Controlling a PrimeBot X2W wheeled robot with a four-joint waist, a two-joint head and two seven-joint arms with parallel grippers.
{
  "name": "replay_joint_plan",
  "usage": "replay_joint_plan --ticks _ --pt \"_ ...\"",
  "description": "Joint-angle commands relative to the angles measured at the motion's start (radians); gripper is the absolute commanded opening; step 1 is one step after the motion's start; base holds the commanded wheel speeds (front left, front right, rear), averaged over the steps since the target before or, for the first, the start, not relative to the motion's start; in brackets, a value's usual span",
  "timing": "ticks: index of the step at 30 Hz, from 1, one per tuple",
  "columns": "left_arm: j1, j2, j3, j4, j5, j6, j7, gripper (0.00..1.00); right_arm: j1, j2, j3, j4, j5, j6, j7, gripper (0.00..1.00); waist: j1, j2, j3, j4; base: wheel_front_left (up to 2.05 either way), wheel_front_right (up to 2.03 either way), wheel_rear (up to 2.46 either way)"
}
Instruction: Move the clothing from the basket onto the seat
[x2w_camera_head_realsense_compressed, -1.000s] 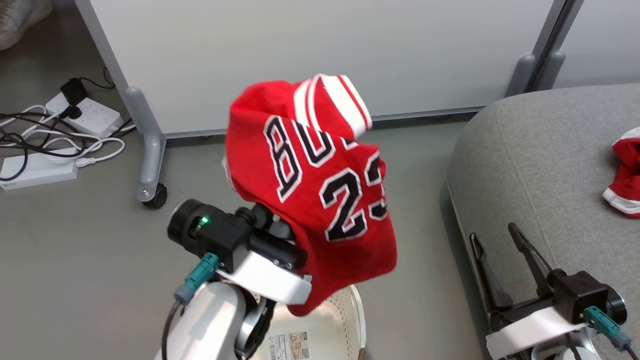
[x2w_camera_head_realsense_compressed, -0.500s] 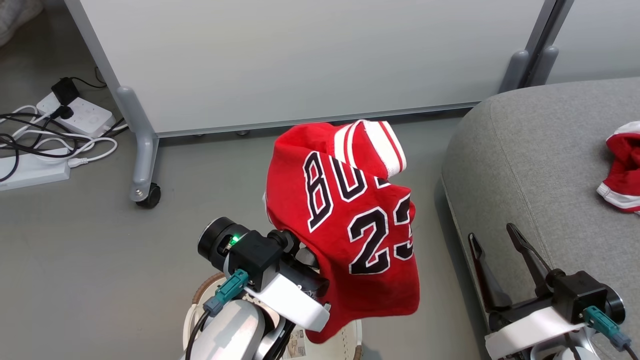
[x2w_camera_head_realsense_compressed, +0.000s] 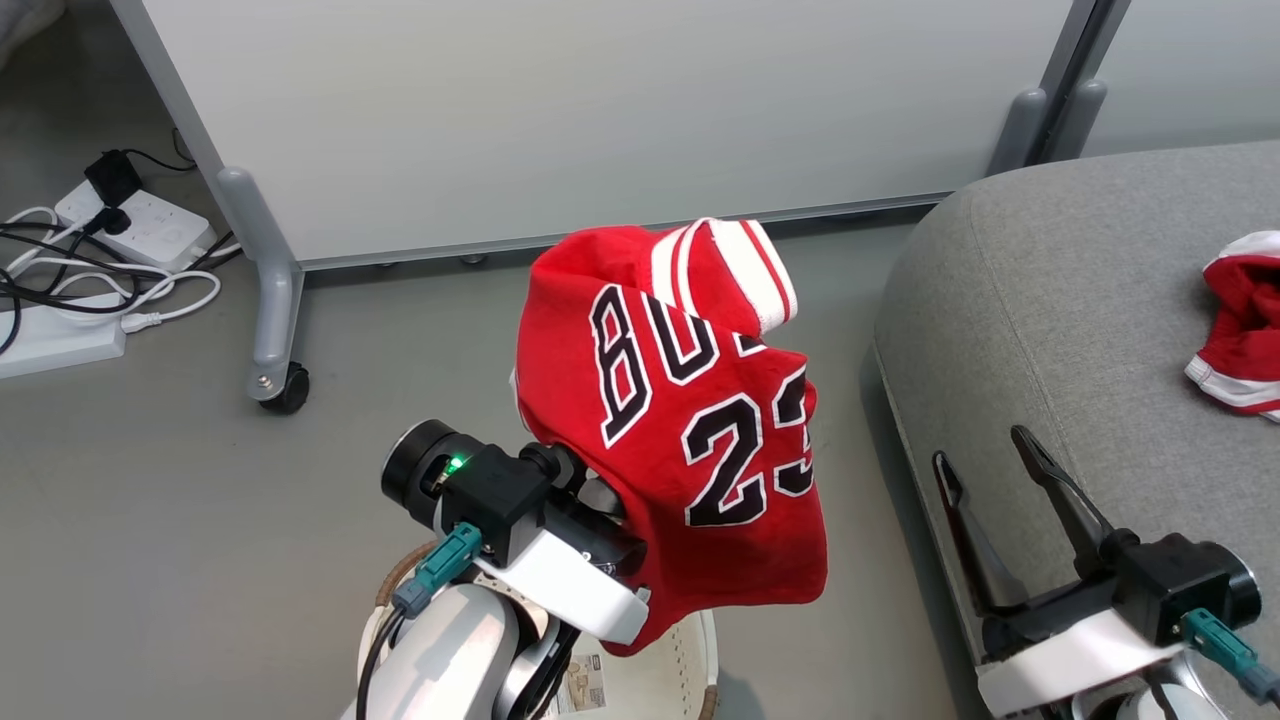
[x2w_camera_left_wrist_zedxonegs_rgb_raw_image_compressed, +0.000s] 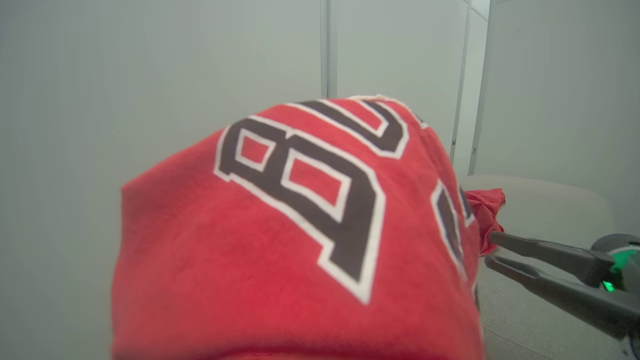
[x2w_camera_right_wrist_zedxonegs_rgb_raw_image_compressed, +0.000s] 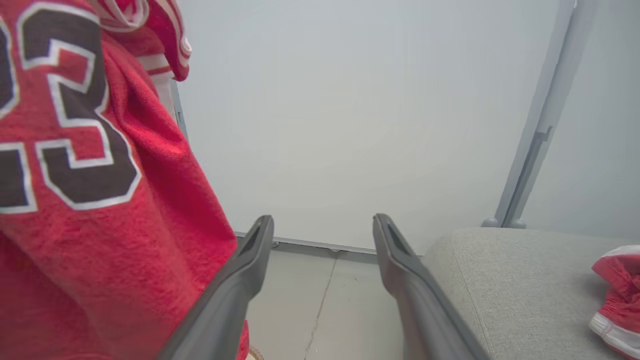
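Head: L gripper (x2w_camera_head_realsense_compressed: 578, 482) holds red jersey (x2w_camera_head_realsense_compressed: 690, 400) w/ black-white lettering aloft over white perforated plastic basket (x2w_camera_head_realsense_compressed: 692, 650); fingers hidden in cloth. R gripper (x2w_camera_head_realsense_compressed: 980, 450) wide open, empty, over edge of big grey fabric seat (x2w_camera_head_realsense_compressed: 1050, 300); red shorts w/ white bands (x2w_camera_head_realsense_compressed: 1235, 335) lie on seat.
L wrist: jersey close up, R gripper at its right.
R wrist: fingers spread, jersey left, shorts right on seat.

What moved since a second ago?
The left arm carried the jersey to the robot's right, nearer the seat. The camera shifted a little too. The right gripper stayed open, and the shorts stayed on the seat.
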Motion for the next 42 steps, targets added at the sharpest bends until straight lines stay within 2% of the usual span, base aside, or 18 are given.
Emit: replay_joint_plan --ticks 1,5,12,16,26,42 --pt "-0.006 0.003 0.009 0.001 0.007 0.0 -0.005 0.0 0.002 -0.028 0.02 -0.021 0.008 0.0 -0.002 1.0 0.0 0.0 0.001 -0.002 0.0 0.0 0.0" --pt "0.0 0.004 0.021 0.003 0.012 -0.001 -0.005 0.0 0.004 -0.072 0.077 -0.102 0.048 0.0 -0.002 1.0 0.0 0.0 0.006 -0.013 0.0 0.0 0.0" --pt "-0.008 0.003 0.026 0.009 0.019 -0.01 -0.005 0.0 -0.05 -0.187 0.237 -0.205 0.059 0.0 -0.002 1.0 0.0 0.0 0.018 -0.024 0.0 0.0 0.0" --pt "-0.012 0.003 0.016 0.009 0.017 -0.015 -0.005 0.0 -0.094 -0.241 0.324 -0.227 0.029 0.0 -0.002 1.0 0.0 0.0 0.024 -0.023 0.0 0.0 0.0" --pt "-0.013 0.003 -0.055 0.016 0.01 -0.028 -0.005 0.0 -0.185 -0.264 0.436 -0.128 0.022 0.0 -0.002 1.0 0.0 0.0 0.027 0.0 0.0 0.0 0.0" --pt "-0.021 0.003 -0.174 0.037 -0.006 -0.039 -0.005 0.0 -0.285 -0.227 0.559 -0.01 0.041 0.0 -0.002 1.0 0.0 0.0 0.033 0.025 0.0 0.0 0.0"
